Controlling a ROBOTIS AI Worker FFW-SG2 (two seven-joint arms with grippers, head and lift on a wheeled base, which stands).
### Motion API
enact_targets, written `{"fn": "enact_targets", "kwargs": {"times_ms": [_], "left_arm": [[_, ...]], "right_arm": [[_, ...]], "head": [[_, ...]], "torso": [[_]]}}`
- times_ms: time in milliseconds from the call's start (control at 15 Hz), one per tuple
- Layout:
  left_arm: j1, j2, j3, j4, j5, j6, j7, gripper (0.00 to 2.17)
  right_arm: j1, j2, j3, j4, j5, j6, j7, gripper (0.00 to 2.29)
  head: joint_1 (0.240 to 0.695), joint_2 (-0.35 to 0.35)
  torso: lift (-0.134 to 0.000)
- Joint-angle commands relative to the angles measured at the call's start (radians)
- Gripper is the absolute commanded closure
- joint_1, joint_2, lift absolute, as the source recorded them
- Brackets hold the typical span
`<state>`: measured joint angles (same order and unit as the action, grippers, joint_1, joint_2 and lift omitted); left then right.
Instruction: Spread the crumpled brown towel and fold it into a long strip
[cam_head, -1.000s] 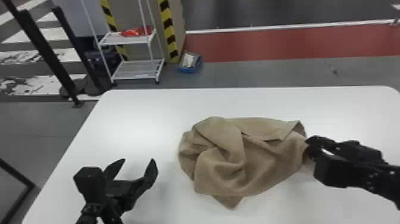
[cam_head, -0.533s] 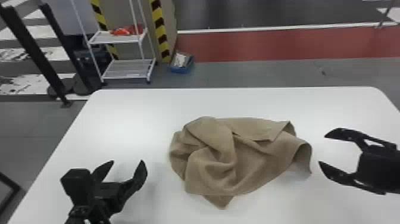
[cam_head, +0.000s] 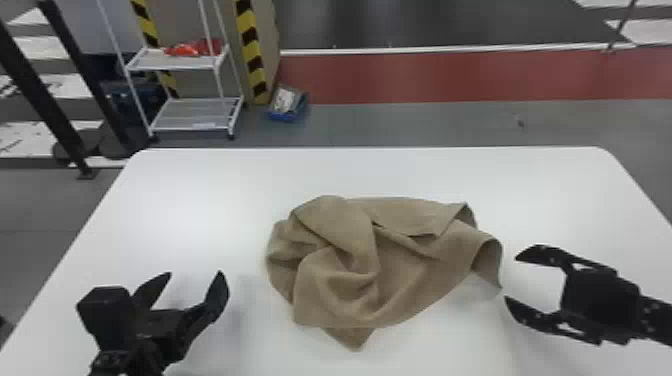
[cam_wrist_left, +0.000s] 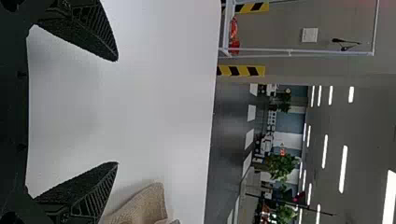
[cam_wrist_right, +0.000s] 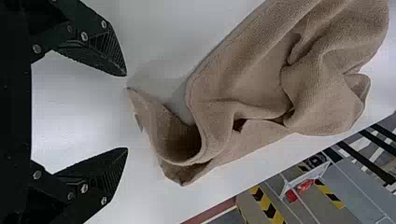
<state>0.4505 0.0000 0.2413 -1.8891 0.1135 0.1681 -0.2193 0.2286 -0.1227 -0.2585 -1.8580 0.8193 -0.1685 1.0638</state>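
Towel (cam_head: 400, 270) just beside right tool (cam_head: 511, 276), apparently apart

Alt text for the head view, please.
Crumpled brown towel lies on a white table, between the left gripper and right gripper, both with jaws open, neither touching it. Behind stands a white wire rack.
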Motion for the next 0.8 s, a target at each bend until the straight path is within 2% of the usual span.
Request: {"fn": "enact_targets", "kwargs": {"times_ms": [0,200,333,467,533,733], "left_arm": [[0.005,-0.003,0.003,-0.005,0.000,0.000,0.000,0.08],[0.008,-0.003,0.003,-0.007,0.000,0.000,0.000,0.08],[0.008,-0.003,0.003,-0.005,0.000,0.000,0.000,0.08],[0.008,-0.003,0.001,-0.005,0.002,0.000,0.000,0.08],[0.008,-0.003,-0.001,-0.005,0.002,0.000,-0.002,0.08],[0.008,-0.003,-0.002,-0.005,0.002,0.000,-0.002,0.08]], "right_arm": [[-0.008,0.014,0.012,0.036,-0.022,-0.007,-0.005,0.52],[-0.022,0.023,0.019,0.052,-0.020,-0.007,-0.005,0.83],[-0.026,0.021,0.012,0.052,-0.020,-0.004,-0.007,1.40],[-0.037,0.018,-0.002,0.057,-0.009,-0.007,-0.015,1.59],[-0.041,0.015,-0.011,0.065,-0.008,-0.007,-0.041,1.75],[-0.064,0.009,-0.064,0.069,-0.008,-0.022,-0.105,1.77]], "head": [[0.695,0.083],[0.695,0.100],[0.695,0.109],[0.695,0.108],[0.695,0.105],[0.695,0.074]], "torso": [[-0.125],[-0.125],[-0.125],[-0.125],[-0.125],[-0.125]]}}
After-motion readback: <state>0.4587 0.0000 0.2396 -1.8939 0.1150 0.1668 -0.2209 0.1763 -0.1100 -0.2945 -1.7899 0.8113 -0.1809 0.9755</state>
